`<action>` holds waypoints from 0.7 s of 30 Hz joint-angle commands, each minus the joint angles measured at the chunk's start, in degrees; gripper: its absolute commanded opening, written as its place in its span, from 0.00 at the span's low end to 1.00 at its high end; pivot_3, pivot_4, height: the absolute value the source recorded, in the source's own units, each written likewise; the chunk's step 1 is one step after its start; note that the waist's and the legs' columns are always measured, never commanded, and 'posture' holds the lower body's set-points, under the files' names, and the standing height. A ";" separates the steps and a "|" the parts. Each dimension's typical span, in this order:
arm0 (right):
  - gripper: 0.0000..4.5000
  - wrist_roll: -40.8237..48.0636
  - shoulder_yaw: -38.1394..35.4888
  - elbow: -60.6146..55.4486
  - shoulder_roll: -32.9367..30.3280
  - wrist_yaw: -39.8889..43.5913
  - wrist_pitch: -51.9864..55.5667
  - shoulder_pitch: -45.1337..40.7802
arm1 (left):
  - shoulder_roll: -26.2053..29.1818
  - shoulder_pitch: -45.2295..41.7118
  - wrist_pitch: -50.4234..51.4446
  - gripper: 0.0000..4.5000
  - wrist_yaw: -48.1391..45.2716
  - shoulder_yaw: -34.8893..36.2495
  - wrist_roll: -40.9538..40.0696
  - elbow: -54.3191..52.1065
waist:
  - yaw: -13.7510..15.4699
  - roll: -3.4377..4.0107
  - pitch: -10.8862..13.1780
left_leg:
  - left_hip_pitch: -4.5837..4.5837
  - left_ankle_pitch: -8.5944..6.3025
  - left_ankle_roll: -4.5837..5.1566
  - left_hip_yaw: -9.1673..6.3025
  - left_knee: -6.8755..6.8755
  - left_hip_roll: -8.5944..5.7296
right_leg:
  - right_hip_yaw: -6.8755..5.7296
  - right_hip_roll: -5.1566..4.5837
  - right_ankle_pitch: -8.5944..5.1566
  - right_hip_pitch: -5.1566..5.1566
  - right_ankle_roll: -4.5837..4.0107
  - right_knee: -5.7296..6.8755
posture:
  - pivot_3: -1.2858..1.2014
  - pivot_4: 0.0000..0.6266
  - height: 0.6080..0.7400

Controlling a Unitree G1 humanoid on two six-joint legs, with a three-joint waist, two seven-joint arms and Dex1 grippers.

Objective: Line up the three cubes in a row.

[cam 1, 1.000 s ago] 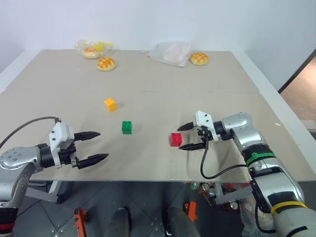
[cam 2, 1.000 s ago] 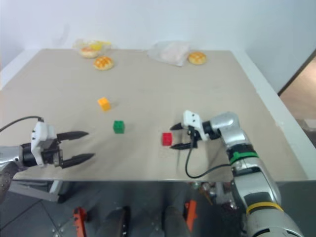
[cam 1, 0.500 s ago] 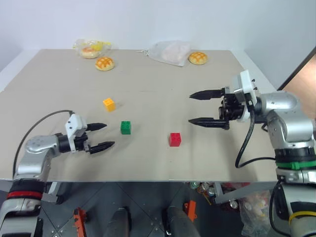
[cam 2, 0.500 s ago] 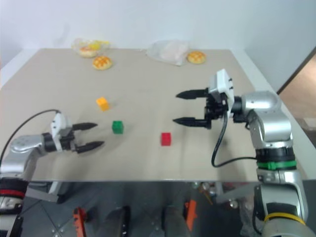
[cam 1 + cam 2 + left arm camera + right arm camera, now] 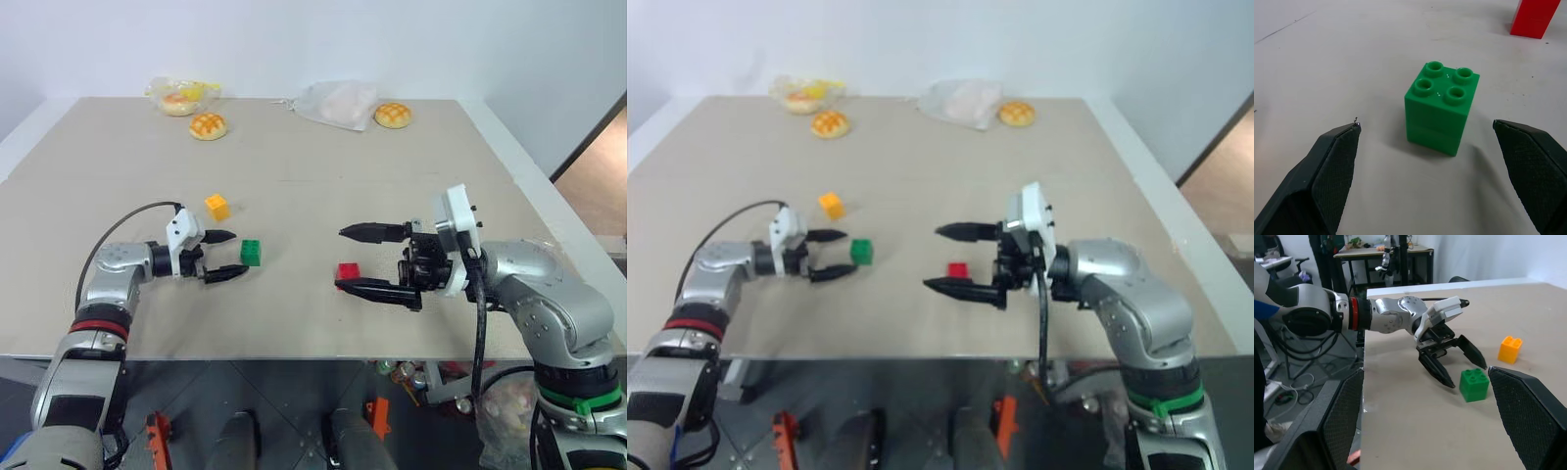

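Left claw (image 5: 221,256) is closing in on green cube (image 5: 251,253), jaws wide apart, nothing gripped yet; 1 s ago it hung well short. Right claw (image 5: 357,258), also apart & empty, is lifting off red cube (image 5: 348,271). Orange-yellow cube (image 5: 217,207) is sitting just beyond green on bench (image 5: 392,166); row not formed yet.

Both head eyes look forward and down over the whole table (image 5: 411,186) from above, the left wrist view sits low and close behind the green cube (image 5: 1442,107), and the right wrist view looks level across the tabletop, sharing that cube with them.
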 commanded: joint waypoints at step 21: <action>0.95 -0.47 -1.58 0.39 -1.93 -3.34 -2.34 1.34 | -4.85 -2.00 0.09 0.28 -9.71 -2.66 -0.28 -9.37 | 0.17 -0.01 0.00 | -0.10 0.00 0.00 -0.03 0.11 -0.02 | 0.01 -0.01 0.00 0.00 0.00 -0.01 | 0.52 0.24 1.00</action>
